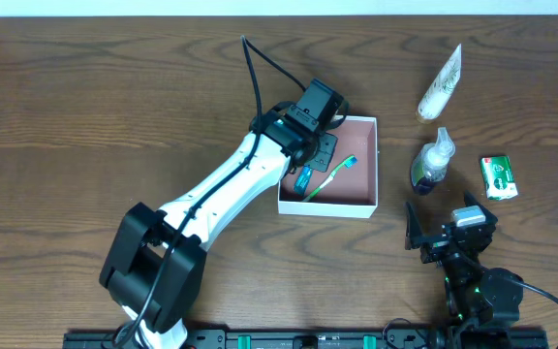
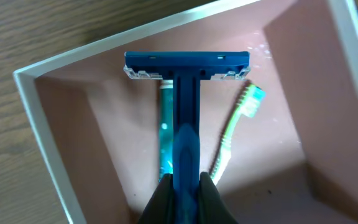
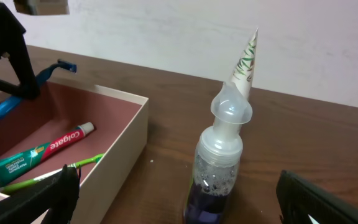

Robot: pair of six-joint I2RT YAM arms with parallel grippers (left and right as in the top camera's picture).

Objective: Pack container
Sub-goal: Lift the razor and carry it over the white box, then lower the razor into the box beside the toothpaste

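Container: on bench, centre-right in overhead view, open side up. White outer walls, pinkish-brown inside.

L arm: comes in from lower left in overhead view, wrist over the left part of the container.

L claw: fingers pressed together, pinching a blue razor by the handle. Razor head points away from the fingers, toward the container wall at the top of the wrist view. Razor is over the container's interior. R wrist view shows it tilted, head end above rim level. Handle end looks clear of the container floor, but can't confirm.

Inside container:
- toothpaste tube, red/green/white, lying flat on the floor, directly below the razor handle in L wrist view.
- green toothbrush, blue at the bristle end, lying just beside the toothpaste. Touching or not: can't tell.

R claw: spread wide, nothing between the fingers. It is raised at the bench's front right, facing the pump bottle, w/ a gap to it.

Pump bottle: upright, clear top, purple liquid in the lower part. Stands right of the container, apart from its wall.

White tube w/ green print: on bench beyond the bottle, not touching it.

Green packet: on bench right of the bottle, near but apart.
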